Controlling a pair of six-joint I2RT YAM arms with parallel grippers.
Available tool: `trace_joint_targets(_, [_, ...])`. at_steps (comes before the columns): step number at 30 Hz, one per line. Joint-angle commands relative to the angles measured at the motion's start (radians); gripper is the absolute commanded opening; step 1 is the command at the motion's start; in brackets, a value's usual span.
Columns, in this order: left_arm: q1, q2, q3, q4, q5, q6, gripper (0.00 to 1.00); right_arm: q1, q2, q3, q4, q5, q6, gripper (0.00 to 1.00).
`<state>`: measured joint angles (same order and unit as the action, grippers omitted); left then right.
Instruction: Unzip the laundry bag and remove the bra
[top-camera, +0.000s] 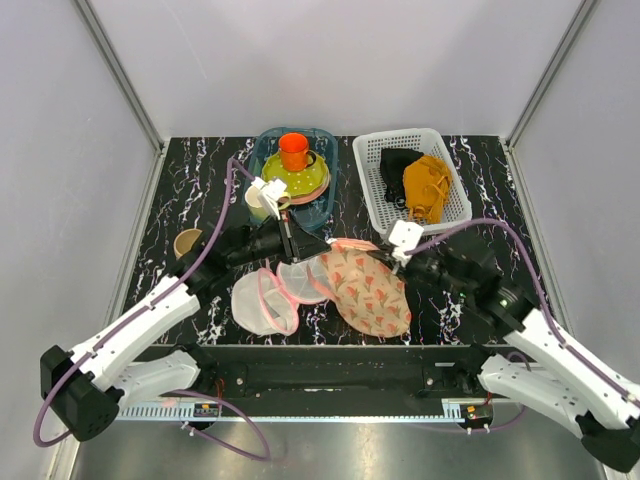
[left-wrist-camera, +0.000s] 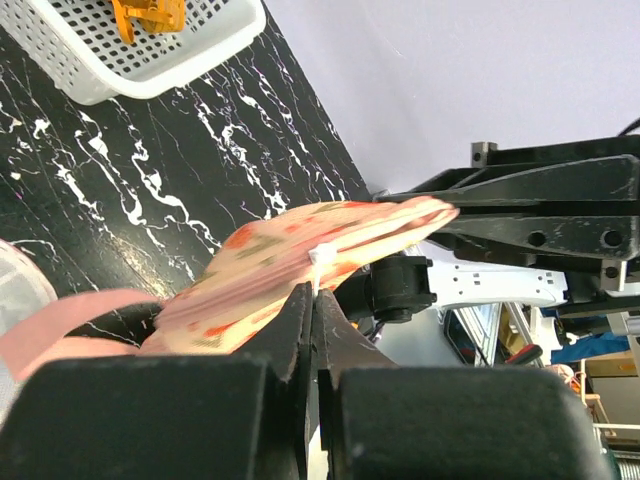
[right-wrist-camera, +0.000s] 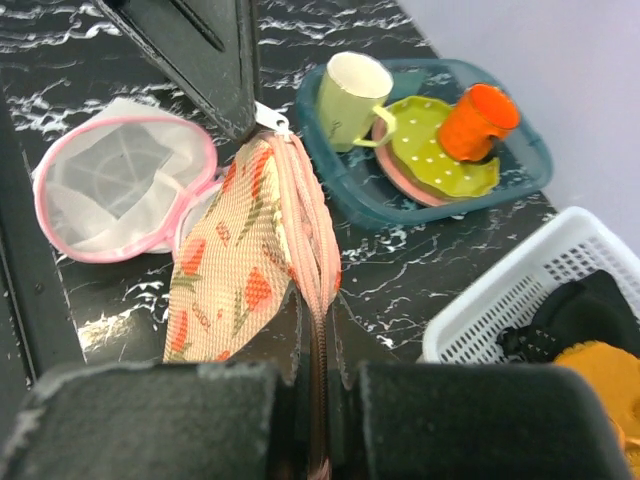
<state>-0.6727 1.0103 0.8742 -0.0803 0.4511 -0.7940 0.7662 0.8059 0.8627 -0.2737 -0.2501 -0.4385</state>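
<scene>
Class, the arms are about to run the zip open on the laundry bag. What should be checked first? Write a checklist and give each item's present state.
1. Left gripper shut on the white zip pull: ok.
2. Right gripper shut on the pink zip edge of the laundry bag: ok.
3. Bag's zip edge raised off the table between the two grips: ok.
4. Zip already open: not ok, the edge looks closed in the right wrist view.
5. Bra in sight, ready to pull out: cannot tell, none shows.
6. Round mesh pouch free of the bag: cannot tell, it lies right against it.
</scene>
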Motion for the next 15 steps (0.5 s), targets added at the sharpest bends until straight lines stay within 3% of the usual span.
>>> trace_joint_targets(1, [0.016,-0.013,0.011,0.019,-0.037,0.026,0.0,0.004,-0.146,-0.074,0.194,0.119,0.099,0.0])
trace_joint_targets(3, [0.019,-0.012,-0.006,0.022,-0.038,0.024,0.0,0.005,-0.219,-0.115,0.232,0.17,0.121,0.0])
trace_joint_targets(8, [0.039,-0.019,-0.055,0.077,-0.023,-0.017,0.0,0.005,-0.381,-0.329,0.551,0.4,0.228,0.0])
trace_joint_targets(12, [0.038,0.034,-0.061,0.149,0.018,-0.063,0.0,0.005,-0.356,-0.445,0.793,0.482,0.334,0.0])
trace_joint_targets(15, [0.038,0.03,-0.037,0.129,-0.014,-0.042,0.0,0.004,-0.327,-0.467,0.78,0.555,0.411,0.0])
